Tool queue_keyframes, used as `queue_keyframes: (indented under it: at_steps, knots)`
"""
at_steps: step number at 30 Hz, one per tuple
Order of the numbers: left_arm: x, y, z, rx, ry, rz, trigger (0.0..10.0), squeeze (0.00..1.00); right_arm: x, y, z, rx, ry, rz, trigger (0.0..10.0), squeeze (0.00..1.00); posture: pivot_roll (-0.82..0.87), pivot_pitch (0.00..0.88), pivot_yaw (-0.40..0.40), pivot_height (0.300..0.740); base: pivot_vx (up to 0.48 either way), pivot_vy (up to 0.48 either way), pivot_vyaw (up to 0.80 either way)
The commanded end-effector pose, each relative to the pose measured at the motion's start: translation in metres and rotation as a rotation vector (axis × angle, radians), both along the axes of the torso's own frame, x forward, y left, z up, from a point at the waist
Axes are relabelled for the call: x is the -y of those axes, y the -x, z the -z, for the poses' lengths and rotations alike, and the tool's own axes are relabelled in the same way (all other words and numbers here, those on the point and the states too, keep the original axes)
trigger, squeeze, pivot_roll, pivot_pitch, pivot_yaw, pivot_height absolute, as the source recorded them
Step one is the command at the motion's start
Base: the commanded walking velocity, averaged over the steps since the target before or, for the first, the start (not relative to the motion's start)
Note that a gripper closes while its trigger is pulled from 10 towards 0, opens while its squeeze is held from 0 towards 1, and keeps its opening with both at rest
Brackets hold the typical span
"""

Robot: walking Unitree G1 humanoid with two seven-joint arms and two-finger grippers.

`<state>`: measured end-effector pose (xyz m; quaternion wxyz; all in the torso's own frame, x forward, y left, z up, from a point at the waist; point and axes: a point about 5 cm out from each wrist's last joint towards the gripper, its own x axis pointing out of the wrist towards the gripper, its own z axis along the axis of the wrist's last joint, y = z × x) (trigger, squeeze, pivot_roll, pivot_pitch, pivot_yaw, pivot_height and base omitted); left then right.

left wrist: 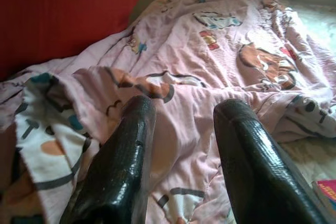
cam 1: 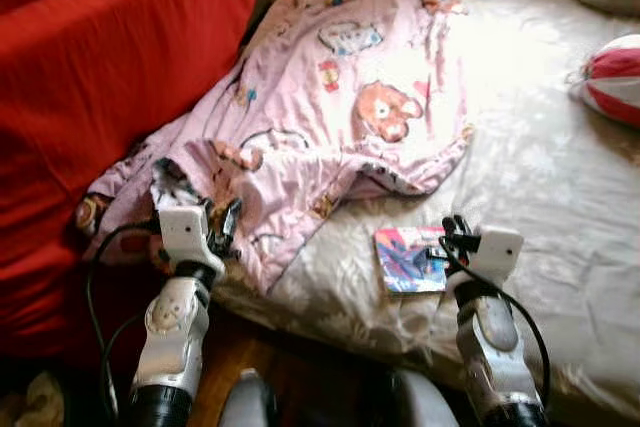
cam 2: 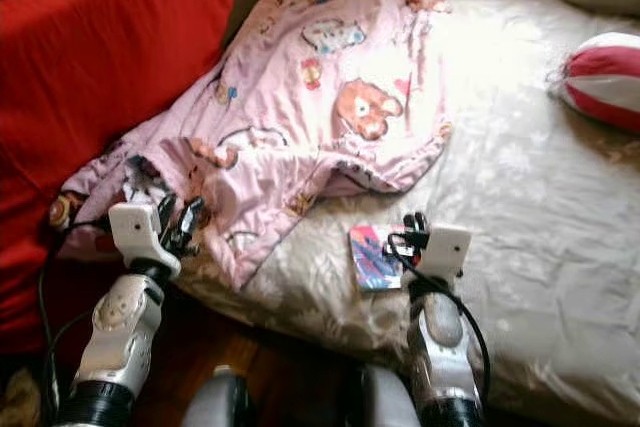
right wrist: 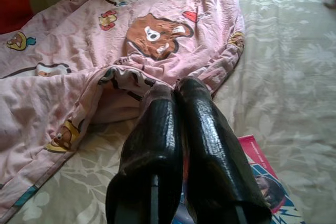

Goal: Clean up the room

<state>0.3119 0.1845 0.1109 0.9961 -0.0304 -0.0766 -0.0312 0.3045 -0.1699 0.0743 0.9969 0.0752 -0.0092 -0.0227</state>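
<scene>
Under right claw point(right wrist: 176, 95), half-hidden booklet point(right wrist: 262, 179)

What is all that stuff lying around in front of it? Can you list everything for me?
Pink cartoon-print blanket: one, pink, rumpled over the bed's left part.
Beige patterned bedsheet: one, beige, covering the mattress.
Colourful flat booklet: one, pink and blue, at the bed's near edge.
Red fabric cover: one, red, left of the bed.
Red-and-white striped cushion: one, far right.
Left gripper: open, over the blanket.
Right gripper: shut, over the booklet.
</scene>
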Motion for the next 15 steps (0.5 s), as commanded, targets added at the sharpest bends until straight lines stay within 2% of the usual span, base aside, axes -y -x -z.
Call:
queue_keyframes:
  at_steps: [1,5,10,12,15]
  knots:
    - [-0.0028,0.0034,0.0072,-0.032,0.008,-0.007,10.0,0.0,0.0025,0.002,0.0016,-0.009,-0.002,0.008,10.0,0.0,0.04,0.256,0.022,0.645,0.0,0.0,0.0]
    - [-0.0032,0.0052,0.0072,-0.028,0.009,-0.009,10.0,0.0,0.0001,0.0038,0.0063,-0.042,0.011,-0.009,10.0,0.0,0.03,0.228,0.024,0.64,0.0,0.0,0.0]
    - [-0.0012,0.0037,0.0062,-0.027,0.004,0.001,10.0,0.0,-0.0021,0.0032,0.0055,-0.033,0.013,-0.019,10.0,0.0,0.04,0.254,0.024,0.607,0.0,0.0,0.0]
    - [-0.002,0.0034,0.0051,-0.024,0.007,-0.004,10.0,0.0,-0.0029,0.0034,0.0045,-0.024,0.006,-0.014,10.0,0.0,0.04,0.23,0.025,0.607,0.0,0.0,0.0]
    - [-0.0017,0.0032,0.0042,-0.021,0.006,-0.002,10.0,0.0,-0.0053,0.0034,0.0034,-0.016,0.009,-0.032,10.0,0.0,0.04,0.239,0.027,0.607,0.0,0.0,0.0]
